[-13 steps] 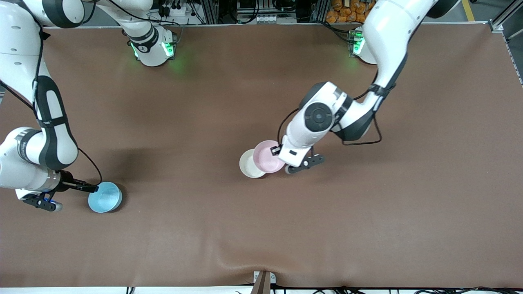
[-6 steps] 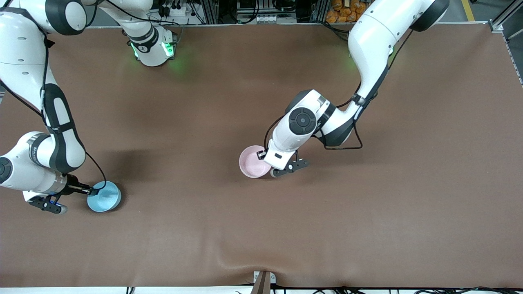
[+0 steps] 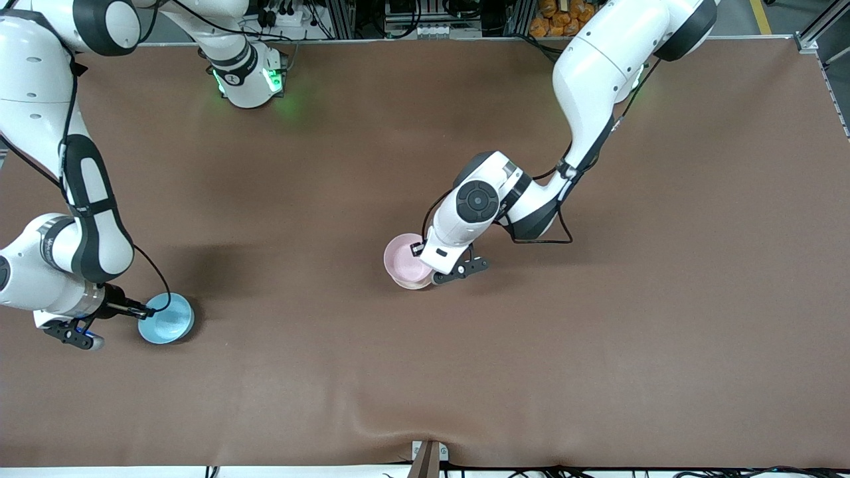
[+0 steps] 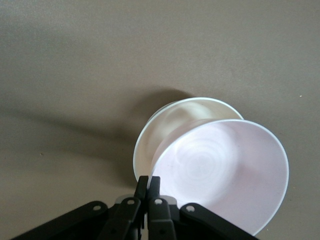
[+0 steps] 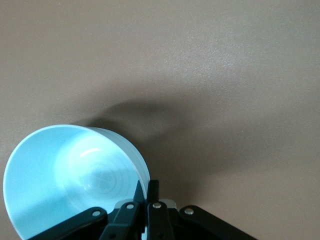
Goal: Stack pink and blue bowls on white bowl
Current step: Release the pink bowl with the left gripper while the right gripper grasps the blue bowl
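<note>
Bowls, three: pink carried over white; blue newly gripped.

Landmark: white bowl (image 4: 172,117), mid-table. Count: one white, one pink bowl (image 3: 406,259), one blue bowl (image 3: 166,318); two grippers. Left gripper (image 4: 148,192), fingers pinching the pink rim, has brought pink from beside white to directly over it, tilted, not yet released. Right gripper (image 5: 147,195), spread a second ago, now pinches the blue rim; blue sits well apart from white, toward the right arm's end. Judged: pink nearly stacked, blue lift next.
</note>
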`<state>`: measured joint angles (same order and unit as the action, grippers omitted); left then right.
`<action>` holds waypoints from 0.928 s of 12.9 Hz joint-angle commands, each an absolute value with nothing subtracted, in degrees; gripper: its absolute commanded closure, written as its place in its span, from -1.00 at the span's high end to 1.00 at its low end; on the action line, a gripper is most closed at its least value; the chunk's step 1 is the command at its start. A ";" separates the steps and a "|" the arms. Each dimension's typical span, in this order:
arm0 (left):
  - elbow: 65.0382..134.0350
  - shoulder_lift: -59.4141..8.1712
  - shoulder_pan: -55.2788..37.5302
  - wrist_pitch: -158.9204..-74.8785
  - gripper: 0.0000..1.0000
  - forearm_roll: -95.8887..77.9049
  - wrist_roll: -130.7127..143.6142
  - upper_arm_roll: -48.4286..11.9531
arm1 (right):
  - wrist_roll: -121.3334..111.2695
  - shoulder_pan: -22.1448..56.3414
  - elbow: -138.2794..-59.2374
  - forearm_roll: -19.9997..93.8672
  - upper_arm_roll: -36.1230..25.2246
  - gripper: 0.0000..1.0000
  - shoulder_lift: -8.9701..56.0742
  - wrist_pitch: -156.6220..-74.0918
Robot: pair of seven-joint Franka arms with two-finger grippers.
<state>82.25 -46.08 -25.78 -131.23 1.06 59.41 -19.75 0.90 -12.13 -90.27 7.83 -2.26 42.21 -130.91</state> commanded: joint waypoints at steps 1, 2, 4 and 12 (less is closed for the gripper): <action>80.51 -47.28 -26.54 -131.66 -1.00 2.55 59.85 -18.90 | 0.26 -13.01 -90.35 8.70 -1.76 -1.00 39.56 -128.59; 80.51 -47.63 -26.54 -132.10 -1.00 2.46 59.85 -18.81 | 0.26 -13.01 -90.26 8.70 -1.76 -1.00 39.03 -127.45; 80.51 -47.99 -26.63 -132.89 -0.81 2.46 60.90 -18.81 | 0.26 -13.10 -90.53 8.70 -1.67 -1.00 37.18 -126.92; 80.86 -30.36 -20.95 -117.12 1.00 3.95 62.49 -16.88 | 0.26 -12.66 -92.01 8.96 -1.32 -1.00 30.07 -118.39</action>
